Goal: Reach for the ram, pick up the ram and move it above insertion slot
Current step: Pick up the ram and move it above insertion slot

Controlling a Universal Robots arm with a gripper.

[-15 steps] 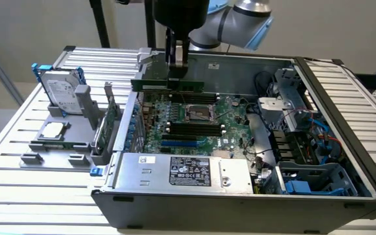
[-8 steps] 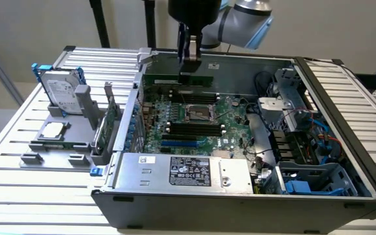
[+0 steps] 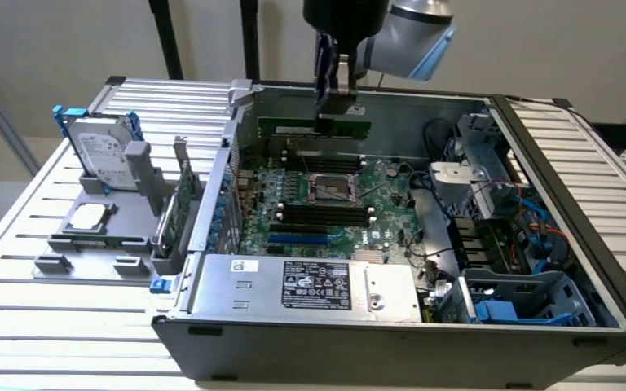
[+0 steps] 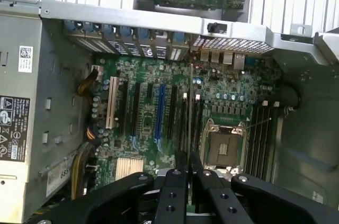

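Nearest wrist camera, black perforated pincer (image 4: 188,173) clamped on ram (image 4: 189,113), seen edge-on as thin line; chips unreadable. Beyond, green motherboard (image 4: 143,123), bare metal socket (image 4: 225,147). Exterior view: flat green ram (image 3: 313,127) hangs over open grey case (image 3: 400,330), arm cut off above; ribbed metal surface (image 3: 30,244).

Soft, even daylight fills the exterior view; the ribbed table (image 3: 30,244) glares pale, while the case (image 3: 400,342) front sits in shade. The wrist view is dimmer and slightly soft, its gripper (image 4: 188,163) fingers dark and blurred.
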